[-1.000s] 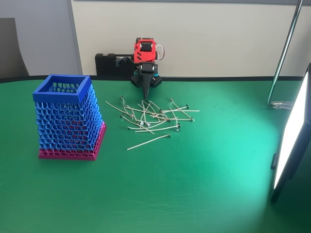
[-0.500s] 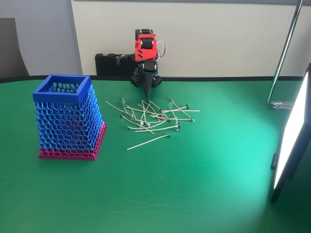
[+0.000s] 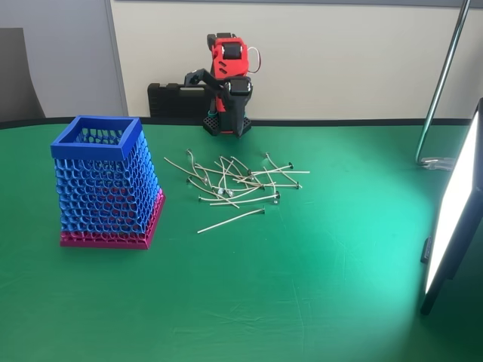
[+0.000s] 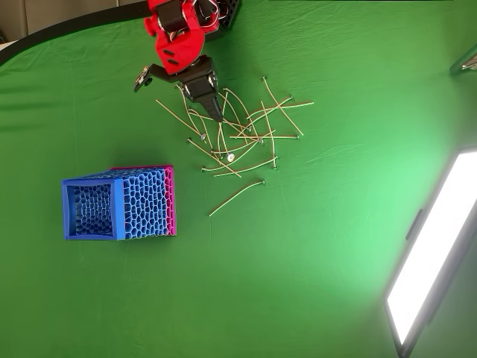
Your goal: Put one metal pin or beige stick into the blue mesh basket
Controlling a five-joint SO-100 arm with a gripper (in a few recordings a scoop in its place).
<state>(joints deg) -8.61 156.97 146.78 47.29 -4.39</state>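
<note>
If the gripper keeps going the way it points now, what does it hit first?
Probably the pile of sticks: the gripper points down over its near edge, apparently closed and empty. Height above them is unclear.

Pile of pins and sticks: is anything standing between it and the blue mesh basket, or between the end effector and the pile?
Nothing visible. Bare green table separates the pile of pins and sticks from the blue mesh basket, whose top is open. In the overhead view the end effector lies over the pile's near edge, with nothing between.
</note>
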